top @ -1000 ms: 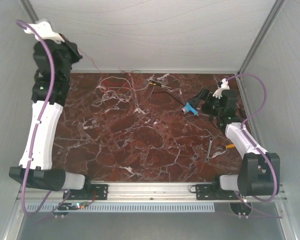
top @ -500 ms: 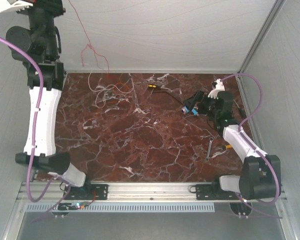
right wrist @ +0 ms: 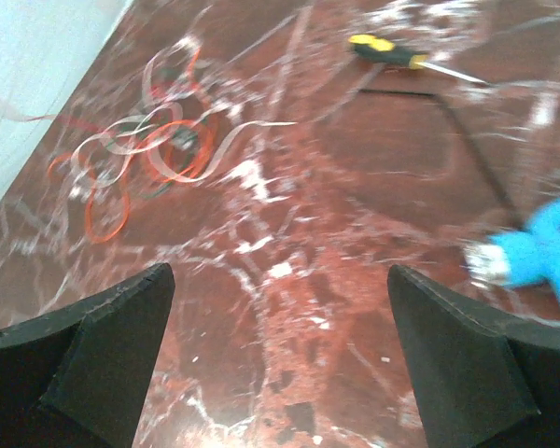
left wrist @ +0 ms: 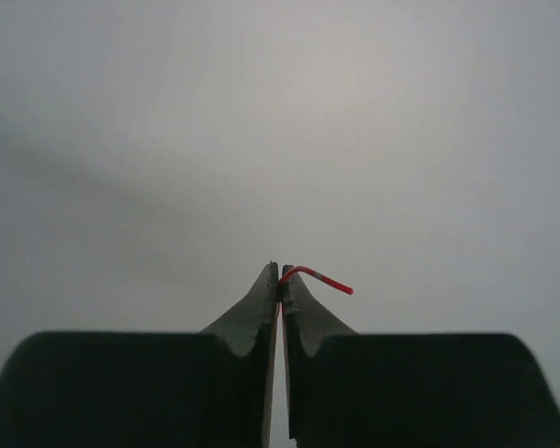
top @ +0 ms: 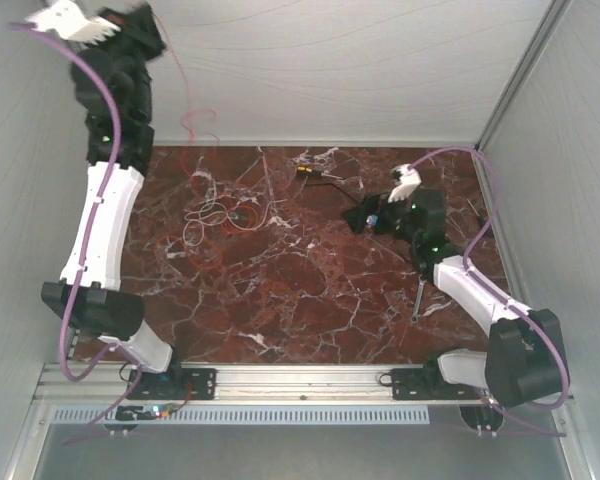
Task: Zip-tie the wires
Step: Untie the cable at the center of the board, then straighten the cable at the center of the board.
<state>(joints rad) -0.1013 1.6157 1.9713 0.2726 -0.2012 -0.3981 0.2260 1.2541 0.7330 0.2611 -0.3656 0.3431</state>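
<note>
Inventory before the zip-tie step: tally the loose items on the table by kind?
wire tangle: 1
black hex key: 1
yellow-handled screwdriver: 1
blue-handled tool: 1 (too blurred to tell its kind)
wrench: 1
dark-handled tool: 1
Total: at least 6

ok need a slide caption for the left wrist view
Left hand shut on a thin red wire, its short end curling out to the right against a plain grey backdrop.
</note>
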